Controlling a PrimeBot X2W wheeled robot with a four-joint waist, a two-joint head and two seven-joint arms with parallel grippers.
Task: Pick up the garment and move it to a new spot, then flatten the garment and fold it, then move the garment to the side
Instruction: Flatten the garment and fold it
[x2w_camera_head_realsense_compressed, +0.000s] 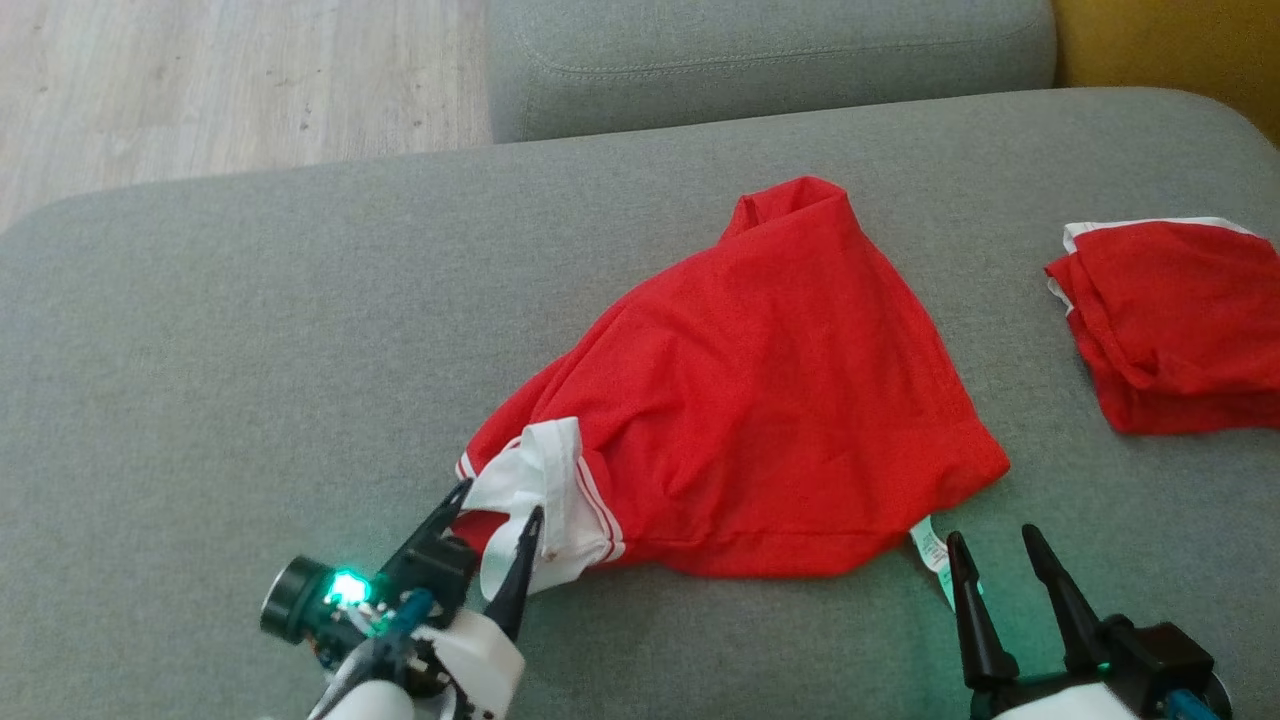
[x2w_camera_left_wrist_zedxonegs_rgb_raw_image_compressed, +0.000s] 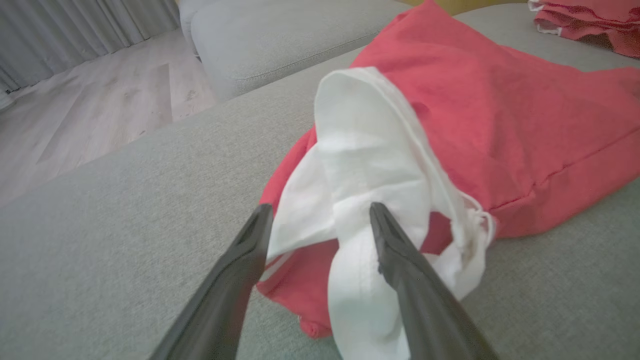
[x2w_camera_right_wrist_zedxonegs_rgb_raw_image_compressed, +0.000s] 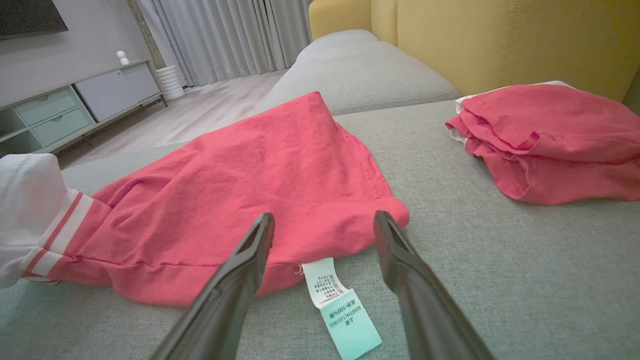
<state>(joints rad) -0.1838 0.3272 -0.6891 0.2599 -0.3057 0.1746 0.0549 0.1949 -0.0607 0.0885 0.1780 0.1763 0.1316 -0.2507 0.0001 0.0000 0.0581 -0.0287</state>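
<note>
red garment (x2w_camera_head_realsense_compressed: 760, 400) lies rumpled mid-sofa (x2w_camera_head_realsense_compressed: 250, 350), its white trim (x2w_camera_head_realsense_compressed: 545, 480) bunched at the 7 o'clock corner. left gripper (x2w_camera_head_realsense_compressed: 500, 498) is right there, jaws spread, the white trim loose between the fingers, not pinched. at 5 o'clock a label (x2w_camera_head_realsense_compressed: 930, 548) pokes out from the hem, and the right gripper (x2w_camera_head_realsense_compressed: 992, 535) sits just beside it, jaws spread, gripping nothing. out at 3 o'clock, a folded red pile (x2w_camera_head_realsense_compressed: 1170, 320) rests well apart.
</note>
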